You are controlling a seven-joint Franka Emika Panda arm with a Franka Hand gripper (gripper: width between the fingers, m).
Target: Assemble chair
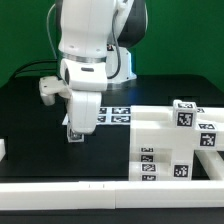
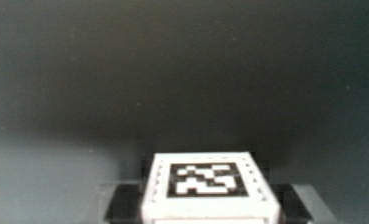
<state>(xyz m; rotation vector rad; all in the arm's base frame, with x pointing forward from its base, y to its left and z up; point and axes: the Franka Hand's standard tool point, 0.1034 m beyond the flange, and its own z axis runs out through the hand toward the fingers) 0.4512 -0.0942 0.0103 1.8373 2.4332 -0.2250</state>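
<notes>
While gripper (image 1: 77, 133) clasps tagged block (image 2: 206, 185), chair parts (image 1: 170, 140) nearby

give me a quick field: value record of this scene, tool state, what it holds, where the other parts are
tool: the tool hangs low over the black table, fingers pointing down
held part: small white tagged block sits between the fingers, so the tool looks shut on it
assembled parts: chunky white chair assembly with several tags, on the exterior view's right
marker board: marker board lies flat behind the tool
border: long white rail along the near table edge
contact with table: cannot tell
</notes>
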